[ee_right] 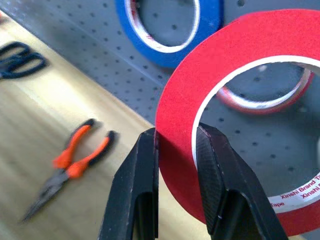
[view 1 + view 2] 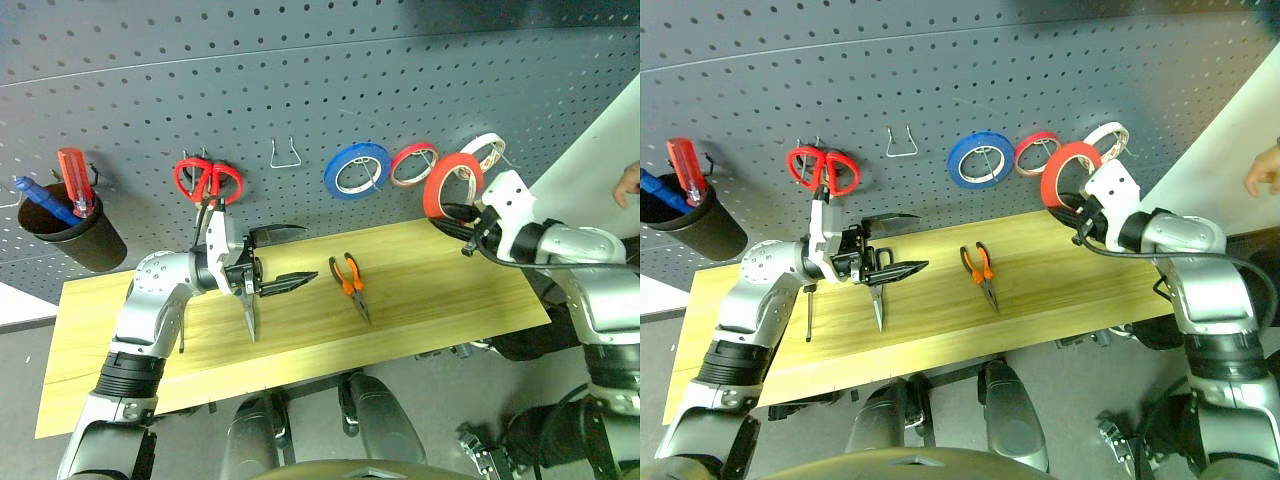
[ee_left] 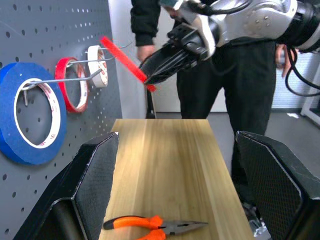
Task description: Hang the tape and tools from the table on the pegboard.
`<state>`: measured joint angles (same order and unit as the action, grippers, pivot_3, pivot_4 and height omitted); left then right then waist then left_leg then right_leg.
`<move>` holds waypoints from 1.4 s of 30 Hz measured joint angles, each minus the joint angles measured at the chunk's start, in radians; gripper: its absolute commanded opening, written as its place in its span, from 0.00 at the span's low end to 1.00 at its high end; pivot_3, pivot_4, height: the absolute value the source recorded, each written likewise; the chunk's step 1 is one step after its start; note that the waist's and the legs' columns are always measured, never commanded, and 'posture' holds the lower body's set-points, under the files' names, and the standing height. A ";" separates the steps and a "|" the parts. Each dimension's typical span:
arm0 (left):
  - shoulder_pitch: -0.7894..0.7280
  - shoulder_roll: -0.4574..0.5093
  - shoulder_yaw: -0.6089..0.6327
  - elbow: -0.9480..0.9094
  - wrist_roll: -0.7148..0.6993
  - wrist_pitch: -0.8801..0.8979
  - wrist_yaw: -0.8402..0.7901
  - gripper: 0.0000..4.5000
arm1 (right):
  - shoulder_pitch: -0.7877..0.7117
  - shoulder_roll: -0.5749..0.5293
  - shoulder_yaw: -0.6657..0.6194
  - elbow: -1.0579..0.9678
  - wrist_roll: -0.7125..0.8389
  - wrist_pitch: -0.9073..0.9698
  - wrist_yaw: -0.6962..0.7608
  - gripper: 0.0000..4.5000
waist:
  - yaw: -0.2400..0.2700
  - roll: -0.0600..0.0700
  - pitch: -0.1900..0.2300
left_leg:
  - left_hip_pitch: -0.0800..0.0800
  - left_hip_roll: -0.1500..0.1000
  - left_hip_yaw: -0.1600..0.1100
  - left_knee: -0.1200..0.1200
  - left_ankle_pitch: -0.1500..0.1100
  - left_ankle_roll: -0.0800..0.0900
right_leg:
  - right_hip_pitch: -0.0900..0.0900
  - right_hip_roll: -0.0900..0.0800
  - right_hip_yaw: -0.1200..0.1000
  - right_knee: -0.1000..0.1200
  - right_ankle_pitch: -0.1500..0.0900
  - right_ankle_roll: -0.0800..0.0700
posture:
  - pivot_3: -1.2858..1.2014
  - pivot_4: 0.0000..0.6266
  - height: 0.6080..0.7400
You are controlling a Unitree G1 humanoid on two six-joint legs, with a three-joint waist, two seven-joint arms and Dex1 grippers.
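Four tape rolls [image 2: 452, 183] – two scissors [image 2: 208, 180], one pliers [image 2: 349, 281], two screwdrivers [image 2: 75, 181].

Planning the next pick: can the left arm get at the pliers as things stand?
Probably yes. The left gripper hangs over the table with jaws open and empty, and the pliers lie flat just beside it with bare wood between. The scissors lie beneath it, out of the path.

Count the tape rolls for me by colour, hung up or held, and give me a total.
Blue: 1, the blue roll on the pegboard
Red: 2, the small red roll hung up and the red tape in the right gripper
White: 1, the white roll
Total: 4
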<state>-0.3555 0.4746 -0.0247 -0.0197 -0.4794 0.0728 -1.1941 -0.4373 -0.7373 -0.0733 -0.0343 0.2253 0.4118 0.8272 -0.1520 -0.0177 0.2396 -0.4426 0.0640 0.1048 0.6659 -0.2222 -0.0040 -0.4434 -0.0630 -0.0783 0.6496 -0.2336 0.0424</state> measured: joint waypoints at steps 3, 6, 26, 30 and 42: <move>0.010 0.001 0.002 -0.001 0.001 0.000 0.008 0.88 | -0.046 0.031 0.037 0.083 -0.036 -0.060 -0.013 0.15 | 0.001 0.000 0.000 | 0.000 0.000 0.000 0.000 0.000 -0.001 | 0.000 0.000 0.000 0.001 0.000 0.000 | 0.43 0.23 1.00; 0.030 0.002 0.005 -0.002 0.001 0.000 0.020 0.88 | -0.092 0.059 0.069 0.165 -0.062 -0.110 -0.021 0.15 | 0.001 0.001 0.000 | 0.000 0.000 0.000 0.001 0.001 -0.001 | 0.000 0.000 0.000 0.001 0.000 0.000 | 0.43 0.23 1.00; 0.069 -0.011 0.058 -0.004 -0.034 -0.021 0.072 0.88 | -0.187 0.144 0.135 0.327 -0.098 -0.243 0.022 1.00 | 0.036 0.002 -0.009 | 0.001 0.001 0.003 0.001 0.006 -0.002 | 0.000 0.000 0.000 0.003 0.003 0.000 | 0.45 0.20 1.00; 0.069 -0.015 0.071 -0.023 -0.060 -0.020 0.068 0.88 | -0.128 0.085 0.093 0.238 -0.043 -0.189 0.076 1.00 | 0.052 0.002 -0.015 | 0.000 0.000 0.003 0.001 0.006 -0.001 | 0.000 -0.001 0.000 0.003 0.004 0.001 | 0.45 0.20 1.00; 0.133 -0.006 0.078 -0.042 -0.070 -0.017 0.064 0.88 | 0.056 -0.088 -0.024 -0.101 0.212 0.305 0.161 1.00 | 0.052 0.002 -0.032 | 0.002 0.002 0.000 0.001 0.006 -0.001 | 0.000 0.001 0.000 0.003 0.005 -0.001 | 0.45 0.21 1.00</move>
<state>-0.2229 0.4683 0.0530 -0.0621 -0.5491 0.0561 -1.1305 -0.3818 -0.8257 -0.0975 -0.1348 0.4374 0.7168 0.9885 -0.0996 -0.0154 0.2075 -0.4404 0.0661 0.1045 0.6672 -0.2160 -0.0053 -0.4430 -0.0618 -0.0781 0.6525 -0.2285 0.0412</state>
